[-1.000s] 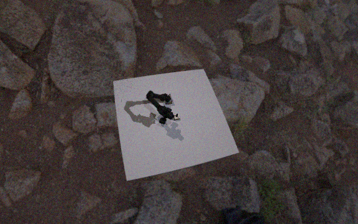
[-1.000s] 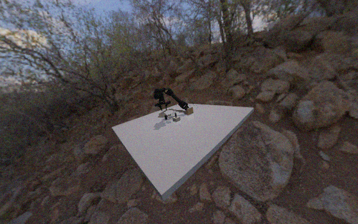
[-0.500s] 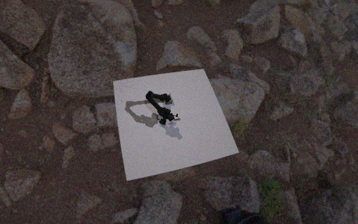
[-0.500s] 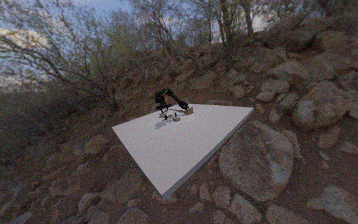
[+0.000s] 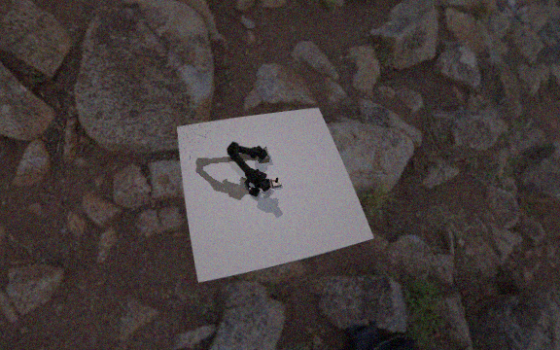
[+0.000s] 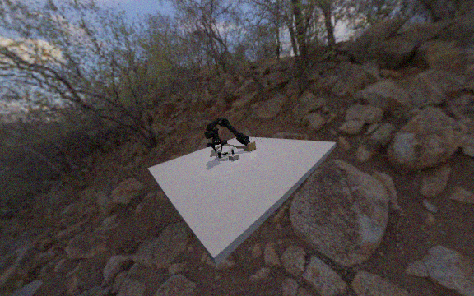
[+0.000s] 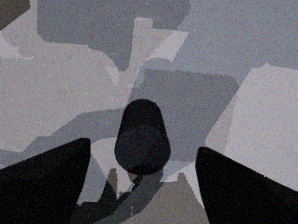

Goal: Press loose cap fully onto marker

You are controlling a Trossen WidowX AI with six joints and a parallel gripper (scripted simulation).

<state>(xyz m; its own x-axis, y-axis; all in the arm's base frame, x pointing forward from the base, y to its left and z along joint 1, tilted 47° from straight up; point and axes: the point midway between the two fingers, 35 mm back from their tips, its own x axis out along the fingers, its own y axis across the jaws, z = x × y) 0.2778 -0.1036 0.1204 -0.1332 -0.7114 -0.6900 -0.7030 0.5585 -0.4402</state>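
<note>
Between the two dark fingers in the wrist view stands the cap (image 7: 141,137): a dark, rounded-top cylinder, upright on the pale table (image 7: 266,43), centred in the gap. Neither finger touches it; pale surface shows on both sides of the cap. The gripper (image 7: 141,183) is partly open and holds nothing.

Exterior view: cap (image 6: 220,154) appears as a small dark stub directly below the gripper (image 6: 218,148), which points downward over it. Just beside it sits the holder block (image 6: 233,157), a small pale block; the marker (image 6: 233,152) rises from it as a thin dark upright. Marker tip detail too small to resolve. Cap and holder block are near each other but apart.

Top view: arm (image 5: 247,166) is folded over the middle of the white table (image 5: 309,219), its gripper end (image 5: 255,191) low, with the holder block (image 5: 275,184) just beside it. The cap is hidden under the arm in this view.

A tan box-like base (image 6: 250,146) sits at the arm's foot. Several grey shadows of the arm fall across the table. Around the table: brown earth, grey rocks (image 6: 340,214), bare trees behind.
</note>
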